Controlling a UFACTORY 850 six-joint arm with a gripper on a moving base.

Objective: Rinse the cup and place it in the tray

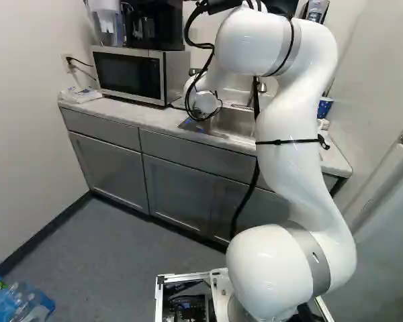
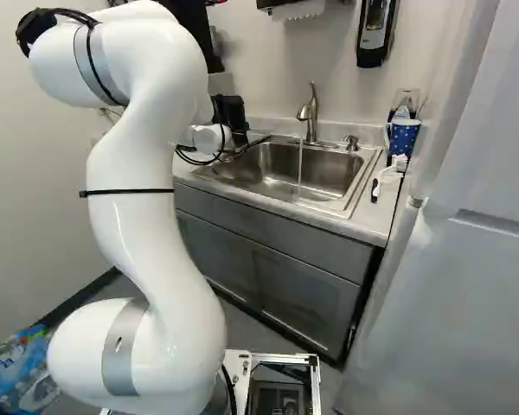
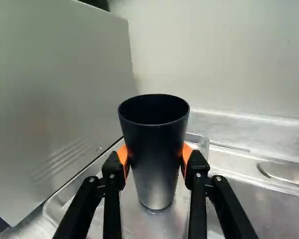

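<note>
Grip state: the gripper (image 3: 155,155) is closed on the cup (image 3: 156,172), one orange pad (image 3: 123,158) bearing on each side of its wall. The cup is upright, mouth up, held below its rim.

Governing relation: the cup's long axis stands across the line along which the fingers reach, and its base is over the tray (image 3: 134,219), inside the rim. I cannot tell whether the base touches the tray floor or sits just above it. The vented panel (image 3: 55,114) rises beside the tray, probably the side of the microwave (image 1: 127,74).

Step in hand: I judge this to be the placing, near the end of the task. In the right base view, water (image 2: 299,169) runs from the tap (image 2: 311,112) into the sink (image 2: 329,169), apart from the gripper; I cannot confirm the rinse.

Next move: I should seat the base flat, lowering only if a gap remains, then part the pads evenly and back out along the finger line.

Caution: the cup widens toward its mouth. If I raise the fingers before they clear the wall, they may catch the flare and tip it.
</note>
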